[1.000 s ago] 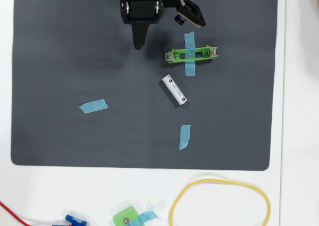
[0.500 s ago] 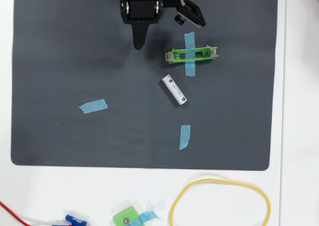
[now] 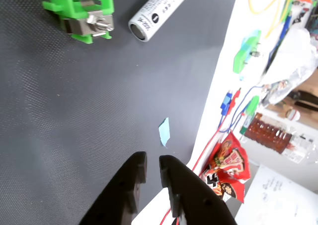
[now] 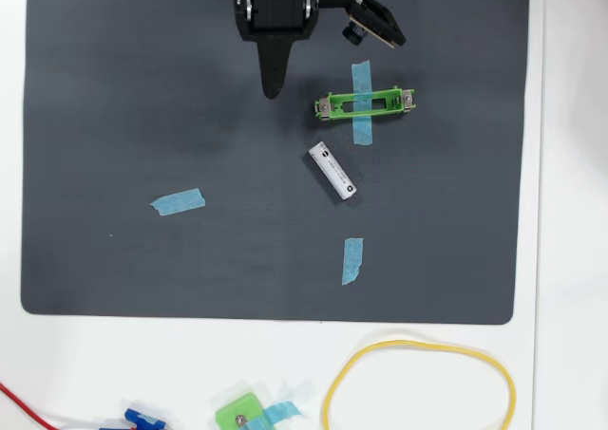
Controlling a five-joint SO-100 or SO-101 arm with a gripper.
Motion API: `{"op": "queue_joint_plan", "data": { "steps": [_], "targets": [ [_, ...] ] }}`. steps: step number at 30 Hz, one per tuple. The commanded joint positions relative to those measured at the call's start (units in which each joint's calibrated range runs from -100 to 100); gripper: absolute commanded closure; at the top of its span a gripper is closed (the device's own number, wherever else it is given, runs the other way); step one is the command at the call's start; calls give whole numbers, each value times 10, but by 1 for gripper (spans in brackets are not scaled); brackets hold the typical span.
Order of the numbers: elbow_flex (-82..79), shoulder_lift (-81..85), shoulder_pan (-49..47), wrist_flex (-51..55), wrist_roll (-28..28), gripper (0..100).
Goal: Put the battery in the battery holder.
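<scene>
The white battery (image 4: pixel 332 172) lies loose and slanted on the dark mat, just below the battery holder; in the wrist view it (image 3: pixel 159 11) is at the top centre. The green battery holder (image 4: pixel 366 104) lies flat, crossed by blue tape, and its empty slot faces up; the wrist view shows one end with a metal contact (image 3: pixel 84 11) at the top left. My gripper (image 4: pixel 273 90) hangs over the mat to the left of the holder, apart from both, shut and empty. In the wrist view its black fingers (image 3: pixel 151 161) nearly touch at the bottom.
Blue tape strips (image 4: pixel 178 201) (image 4: pixel 352 260) lie on the mat (image 4: pixel 95 117). Off the mat are a small green piece (image 4: pixel 242 414), a yellow loop (image 4: pixel 418 383), red and blue wires (image 3: pixel 233 106) and a snack packet (image 3: pixel 231 168).
</scene>
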State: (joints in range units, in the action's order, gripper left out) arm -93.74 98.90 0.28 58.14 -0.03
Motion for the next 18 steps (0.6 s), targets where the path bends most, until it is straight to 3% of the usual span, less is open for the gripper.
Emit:
{"op": "queue_joint_plan", "data": {
  "steps": [1,10,18],
  "targets": [
    [68,-16,-1,0,-21,100],
    [230,-250,39,1,-28,100],
    [437,-471,8,81,-143,100]
  ]
}}
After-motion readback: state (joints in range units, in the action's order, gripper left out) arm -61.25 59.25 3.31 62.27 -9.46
